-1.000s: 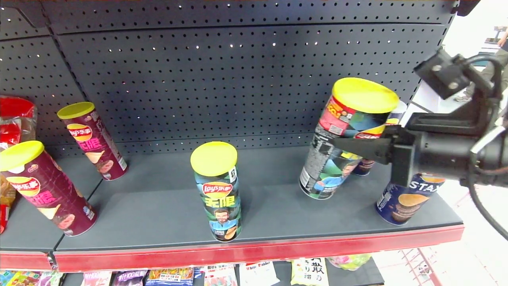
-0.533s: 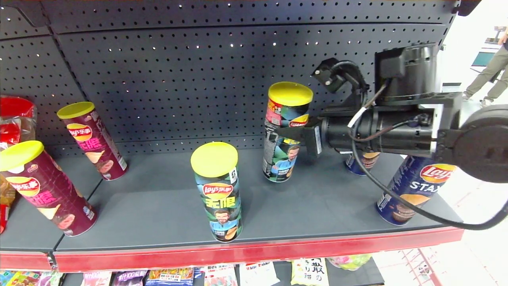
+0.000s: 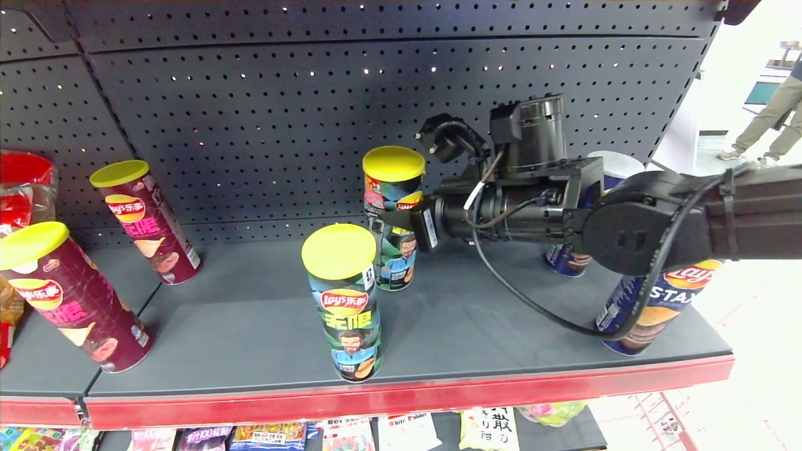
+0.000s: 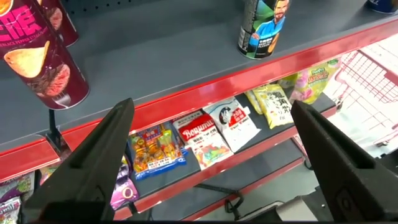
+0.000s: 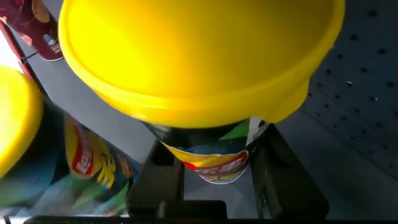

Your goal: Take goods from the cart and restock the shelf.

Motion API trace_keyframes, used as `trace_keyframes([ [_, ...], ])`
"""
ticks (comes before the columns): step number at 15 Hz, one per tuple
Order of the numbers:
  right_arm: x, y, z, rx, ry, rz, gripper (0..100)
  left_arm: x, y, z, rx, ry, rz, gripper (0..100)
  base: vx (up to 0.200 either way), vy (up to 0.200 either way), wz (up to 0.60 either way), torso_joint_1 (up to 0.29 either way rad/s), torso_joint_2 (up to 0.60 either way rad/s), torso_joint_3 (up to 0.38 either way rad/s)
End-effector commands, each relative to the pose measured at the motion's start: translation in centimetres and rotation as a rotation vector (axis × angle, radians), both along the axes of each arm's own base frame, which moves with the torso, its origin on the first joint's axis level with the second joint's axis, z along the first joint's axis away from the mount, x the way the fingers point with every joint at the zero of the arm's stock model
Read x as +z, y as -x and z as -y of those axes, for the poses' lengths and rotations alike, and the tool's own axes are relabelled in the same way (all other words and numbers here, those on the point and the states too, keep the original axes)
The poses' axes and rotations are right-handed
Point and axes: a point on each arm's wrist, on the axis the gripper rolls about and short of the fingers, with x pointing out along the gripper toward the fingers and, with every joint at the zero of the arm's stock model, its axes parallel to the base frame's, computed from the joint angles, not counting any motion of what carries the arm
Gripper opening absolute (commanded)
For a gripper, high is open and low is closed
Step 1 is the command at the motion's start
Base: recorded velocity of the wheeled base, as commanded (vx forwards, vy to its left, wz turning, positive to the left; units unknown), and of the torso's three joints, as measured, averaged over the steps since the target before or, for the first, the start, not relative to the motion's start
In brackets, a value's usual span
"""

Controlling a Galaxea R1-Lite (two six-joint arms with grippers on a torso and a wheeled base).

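the right claw (image 3: 404, 220) is clenched around a slim cylindrical chip tube (image 3: 391, 188) with a glossy green wrap and a flat yellow plastic lid. the tube stands upright near the back of the matte grey shelf (image 3: 250, 326), at about 1 o'clock from its twin tube (image 3: 346, 313). perforated pegboard (image 3: 282, 125) stands behind. the left claw (image 4: 211, 106) hangs released, its black wedge fingers spread wide.
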Motion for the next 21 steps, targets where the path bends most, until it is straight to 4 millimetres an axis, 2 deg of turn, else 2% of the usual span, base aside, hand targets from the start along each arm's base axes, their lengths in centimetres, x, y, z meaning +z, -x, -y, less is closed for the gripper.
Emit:
trace_keyframes([
  [1,-1.1,-0.6,-0.8,0.008,0.014,-0.014,0,0.0,-0.1,0.0,0.001,0.0,-0.004,100,0.0,0.0,0.0,0.0,0.0,0.0],
  [7,-1.4,-2.5,-2.3,0.004,0.0,0.012,0,-0.1,0.0,0.0,0.004,0.0,-0.002,100,0.0,0.0,0.0,0.0,0.0,0.0],
  [12,-2.5,-2.4,-2.9,0.011,0.019,-0.01,0,-0.4,0.0,0.0,0.009,-0.001,-0.004,100,0.0,0.0,0.0,0.0,0.0,0.0],
  [19,-3.1,-2.5,-3.1,0.009,0.027,-0.023,0,-0.5,0.1,0.0,0.009,-0.001,-0.002,100,0.0,0.0,0.0,0.0,0.0,0.0],
  [20,-3.2,-2.5,-3.1,0.009,0.027,-0.026,100,-0.5,0.0,0.0,0.009,-0.001,-0.004,100,0.0,0.0,0.0,0.0,0.0,0.0],
  [21,-3.2,-2.5,-3.1,0.007,0.027,-0.027,100,-0.5,0.0,0.0,0.009,-0.001,-0.004,100,0.0,0.0,0.0,0.0,0.0,0.0],
])
